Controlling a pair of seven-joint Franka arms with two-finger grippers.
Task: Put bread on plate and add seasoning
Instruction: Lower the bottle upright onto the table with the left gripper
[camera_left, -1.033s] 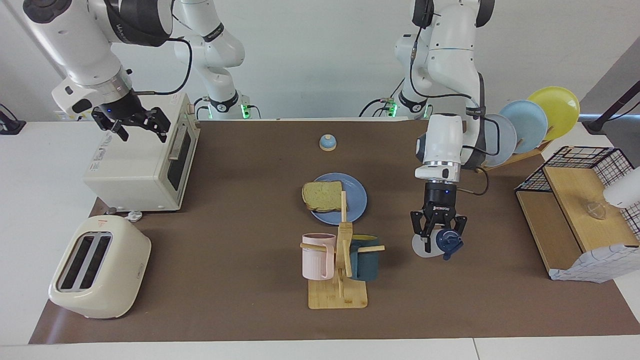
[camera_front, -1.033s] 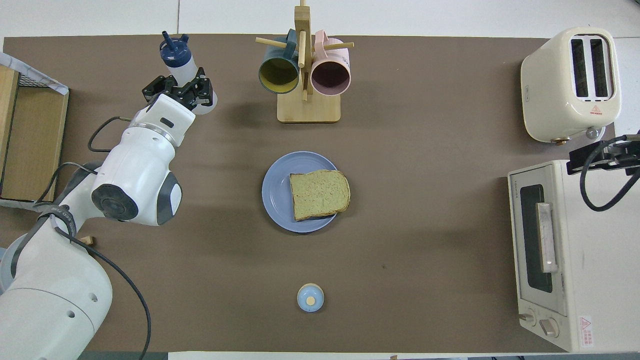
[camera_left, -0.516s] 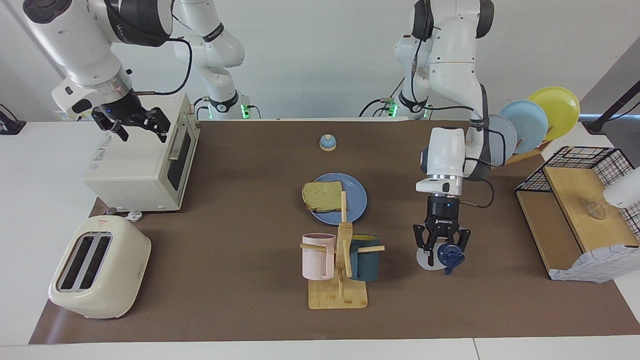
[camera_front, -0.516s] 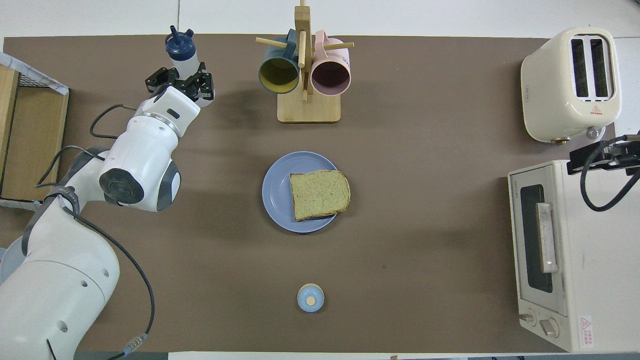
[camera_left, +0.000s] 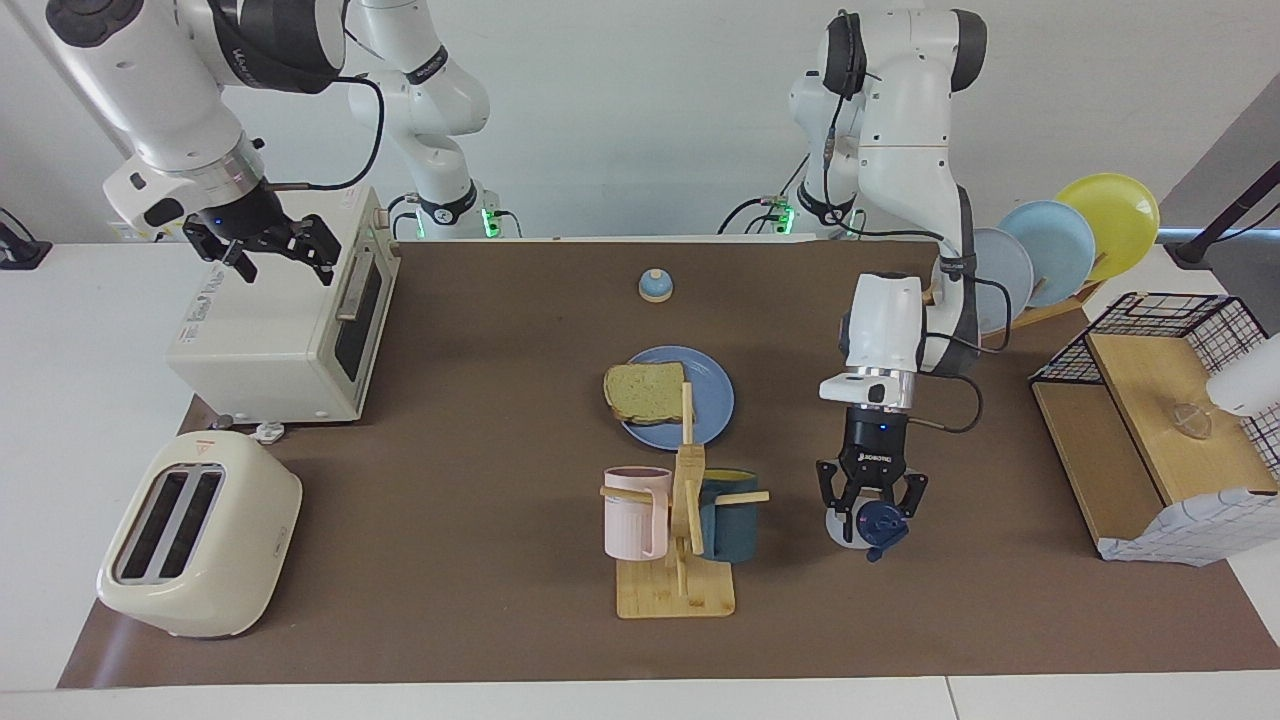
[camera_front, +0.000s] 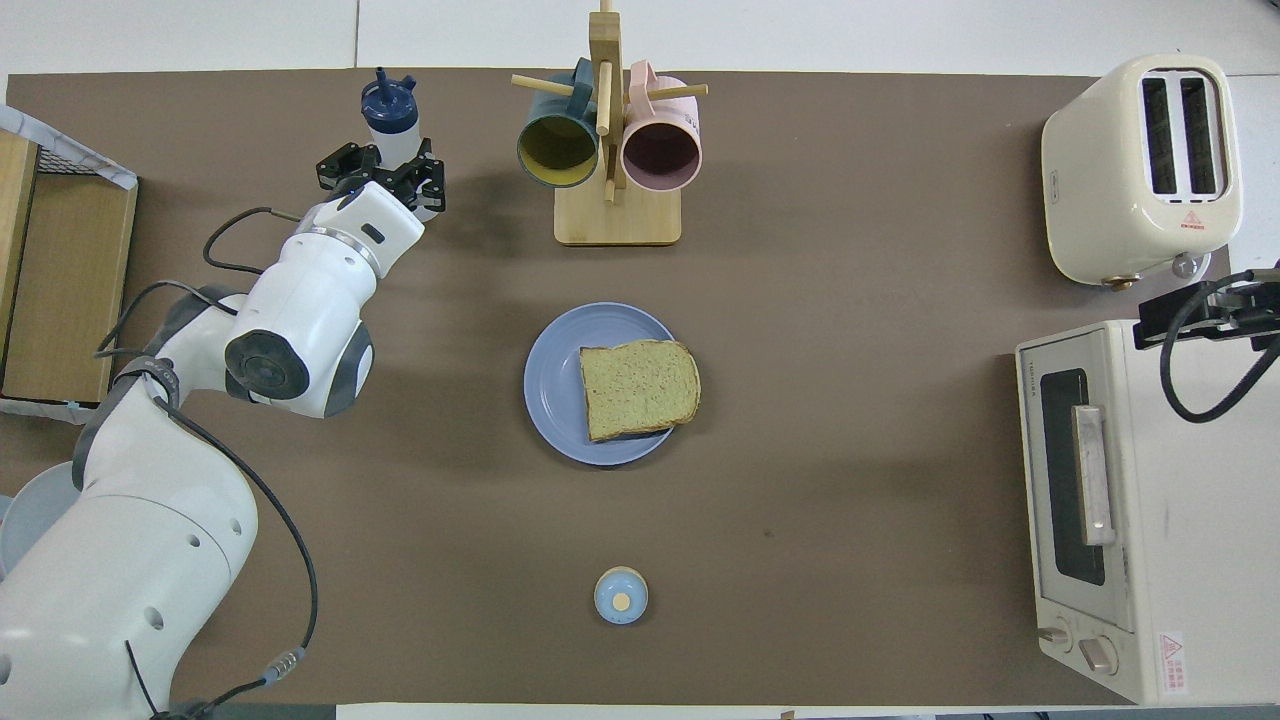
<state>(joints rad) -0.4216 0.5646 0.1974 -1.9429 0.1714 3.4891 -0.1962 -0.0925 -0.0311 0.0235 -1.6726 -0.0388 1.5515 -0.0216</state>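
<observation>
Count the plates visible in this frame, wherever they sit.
4. The medium-blue plate lies mid-table under the bread. Grey-blue, light-blue and yellow plates stand in the rack at the left arm's end; others could hide there.

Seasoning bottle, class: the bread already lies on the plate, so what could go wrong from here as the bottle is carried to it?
1. The left gripper is shut on the seasoning bottle below its cap; it might slip or tilt.
2. The mug rack stands beside it, and a low swing toward the plate could clip a peg.
3. The bread overhangs the plate's rim, so seasoning may miss.
</observation>
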